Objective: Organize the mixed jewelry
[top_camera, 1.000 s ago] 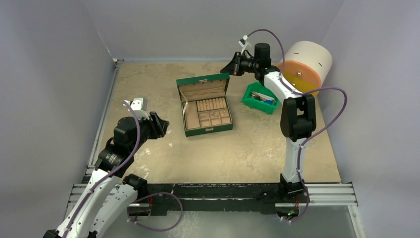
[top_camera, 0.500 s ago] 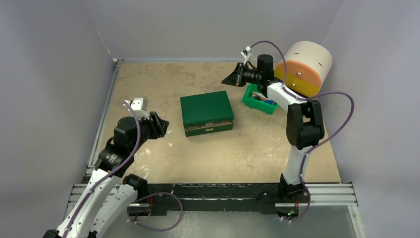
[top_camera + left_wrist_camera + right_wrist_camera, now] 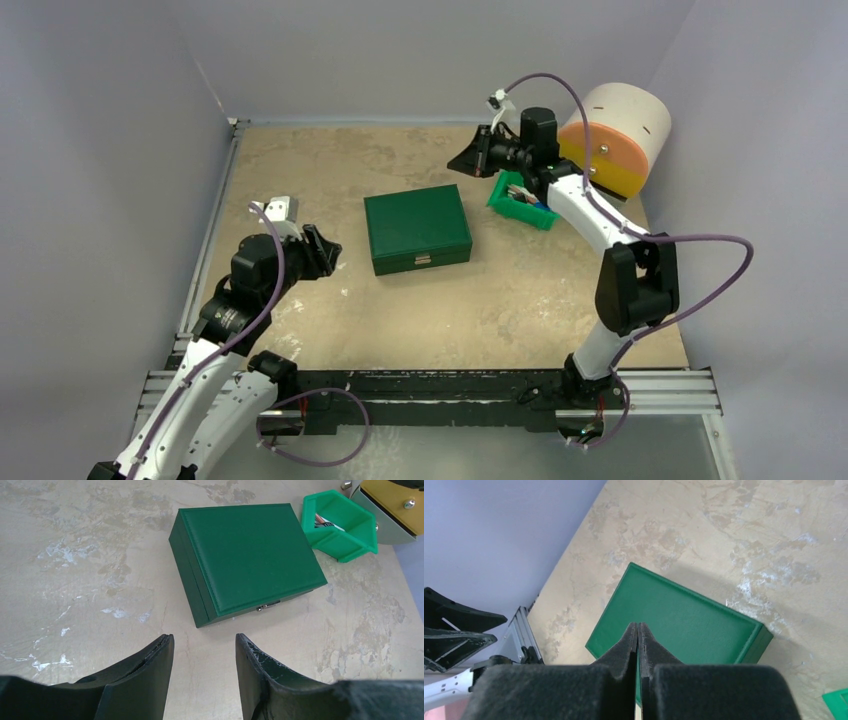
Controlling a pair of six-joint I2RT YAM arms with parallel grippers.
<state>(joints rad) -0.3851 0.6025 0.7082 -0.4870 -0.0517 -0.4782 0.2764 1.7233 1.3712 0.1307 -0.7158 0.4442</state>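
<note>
Green is most of what you see: one green box [image 3: 417, 228] lies flat near the middle of the mottled tan table [image 3: 480, 320]. Its lid is down, with one small metal latch [image 3: 267, 607] on the front wall. None of the jewelry shows in any view. With the lid shut, whatever the box holds is hidden from you, so you cannot tell how the pieces look or how many there are.

One green bin [image 3: 520, 203] stands just beside the box's far right corner, with a gap between them. In it lie a few thin pieces, silvery and orange, too small for you to name or count. Behind the bin stands one small rounded cabinet, white with orange and yellow drawer fronts.

You have two grippers in view. Your left gripper [image 3: 204, 645] hangs over bare table to the left of the box and points toward it. Its two fingers stand partly apart with nothing between them. Your right gripper [image 3: 638, 627] hovers high near the box's far right corner, close to the bin, and its camera looks down on the lid. Its two fingers are pressed pad against pad and grip nothing.
</note>
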